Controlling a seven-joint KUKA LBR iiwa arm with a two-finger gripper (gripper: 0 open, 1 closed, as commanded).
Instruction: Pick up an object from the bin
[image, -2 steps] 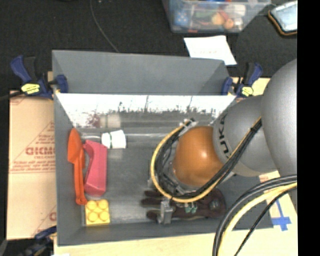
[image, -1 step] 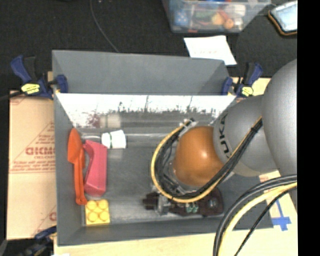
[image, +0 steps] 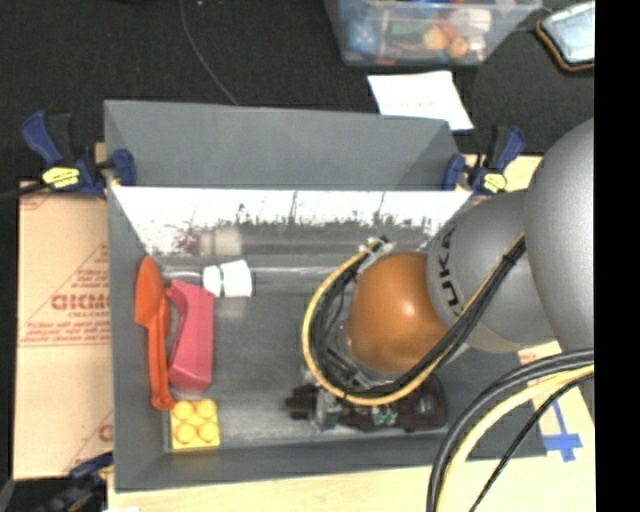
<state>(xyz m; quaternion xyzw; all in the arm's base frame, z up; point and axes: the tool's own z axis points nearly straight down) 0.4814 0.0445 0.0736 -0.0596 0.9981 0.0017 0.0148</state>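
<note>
Orange wrist cover (image: 395, 310) overhangs gripper (image: 325, 405) by bin's (image: 270, 345) near wall; grip state cannot be told. Left, close together: pink block (image: 192, 340), orange scoop (image: 155, 330), yellow studded brick (image: 195, 423). Arm (image: 510, 270) lettering: "UKA".

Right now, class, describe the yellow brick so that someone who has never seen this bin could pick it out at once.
Find the grey bin and go to its lower left corner in the view. There, under the pink block and beside the orange tool's end, lies the yellow brick. It alone is yellow, squarish and topped with round studs.
</note>
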